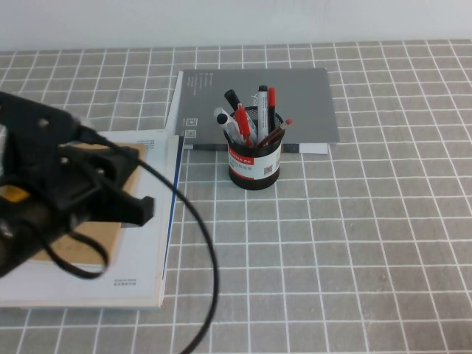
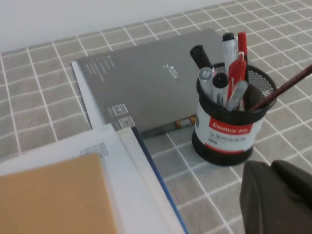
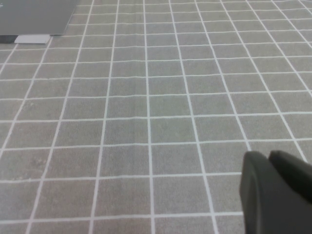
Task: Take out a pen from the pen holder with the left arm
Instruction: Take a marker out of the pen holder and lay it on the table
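The pens [image 1: 249, 118] stand in the pen holder [image 1: 254, 168], which is upright on the counter [image 1: 354, 243] at the near edge of the grey book [image 1: 280, 99]. My left gripper [image 1: 144, 209], pressed together, hovers left of the holder over a white book [image 1: 140, 258]. My right gripper [image 3: 275, 195] hangs over bare tiles apart from the holder; its state I cannot tell.

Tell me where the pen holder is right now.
In the high view the pen holder stands mid-table, just in front of the grey book, right of the shut left gripper; the right gripper hovers over the tiled table.
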Motion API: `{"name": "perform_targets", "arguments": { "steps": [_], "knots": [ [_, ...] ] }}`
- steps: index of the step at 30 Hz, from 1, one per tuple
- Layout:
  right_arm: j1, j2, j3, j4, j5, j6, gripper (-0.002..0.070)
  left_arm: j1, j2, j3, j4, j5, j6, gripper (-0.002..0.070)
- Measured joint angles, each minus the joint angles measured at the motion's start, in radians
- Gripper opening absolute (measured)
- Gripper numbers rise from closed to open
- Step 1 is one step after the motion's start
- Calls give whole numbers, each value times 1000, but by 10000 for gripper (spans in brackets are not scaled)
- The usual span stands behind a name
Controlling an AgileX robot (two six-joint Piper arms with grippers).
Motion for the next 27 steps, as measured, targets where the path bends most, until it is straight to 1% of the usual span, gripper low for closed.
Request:
{"name": "perform_targets", "arguments": {
  "steps": [2, 3, 4, 6, 8, 9, 11, 13, 15, 18, 20, 23, 27],
  "knots": [
    [0, 0, 0, 0, 0, 0, -13, -43, 37, 0, 243, -79, -226, -3],
    [0, 0, 0, 0, 0, 0, -13, -53, 56, 0, 382, -117, -418, -3],
    [0, 0, 0, 0, 0, 0, -13, -53, 74, 0, 494, -166, -557, -3],
    [0, 0, 0, 0, 0, 0, -13, -38, 111, 0, 753, -283, -905, -2],
    [0, 0, 0, 0, 0, 0, -13, -10, 151, -2, 961, -399, -1163, 11],
    [0, 0, 0, 0, 0, 0, -13, 8, 178, -2, 1061, -463, -1264, 27],
    [0, 0, 0, 0, 0, 0, -13, 32, 233, -2, 1217, -565, -1373, 70],
    [0, 0, 0, 0, 0, 0, -13, 36, 293, -2, 1314, -656, -1411, 132],
    [0, 0, 0, 0, 0, 0, -13, 36, 357, -7, 1390, -715, -1397, 216],
    [0, 0, 0, 0, 0, 0, -13, 11, 432, -47, 1489, -735, -1348, 339],
    [0, 0, 0, 0, 0, 0, -13, -9, 466, -94, 1542, -712, -1336, 386],
    [0, 0, 0, 0, 0, 0, -13, -38, 497, -182, 1613, -653, -1328, 410],
    [0, 0, 0, 0, 0, 0, -13, -65, 544, -301, 1712, -605, -1320, 418]
  ]
}}
